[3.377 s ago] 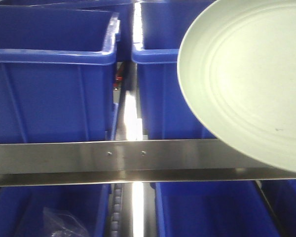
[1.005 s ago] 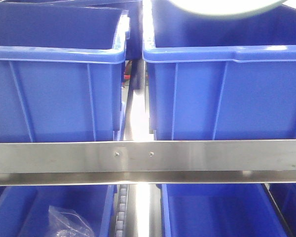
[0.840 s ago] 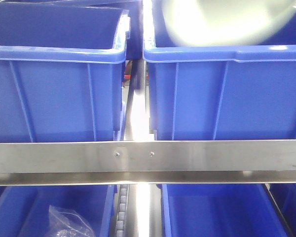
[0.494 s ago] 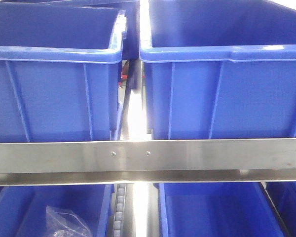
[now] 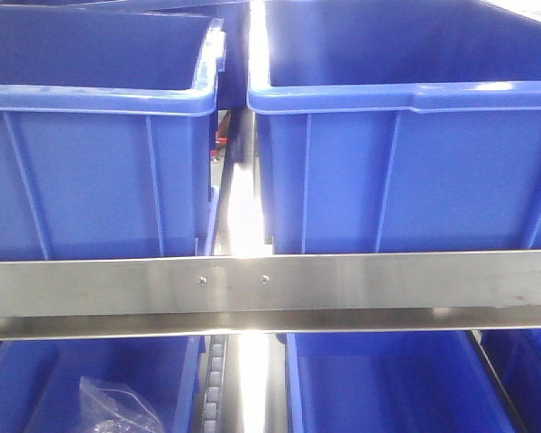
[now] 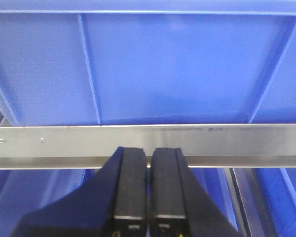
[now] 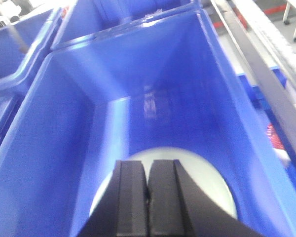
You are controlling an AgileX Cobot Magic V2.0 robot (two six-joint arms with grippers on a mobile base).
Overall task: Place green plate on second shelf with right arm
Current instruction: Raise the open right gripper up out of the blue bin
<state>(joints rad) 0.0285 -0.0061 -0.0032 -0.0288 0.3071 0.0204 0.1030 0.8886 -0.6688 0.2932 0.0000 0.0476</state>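
Only right wrist view shows green plate (image 7: pixel 207 190) in bin (image 7: pixel 54 148); both fingers clenched, empty.

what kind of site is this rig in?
Probably a storeroom or warehouse-style lab: rows of identical blue plastic bins sit on a racking shelf with a steel front rail, more bins below. The green plate lies inside one bin.
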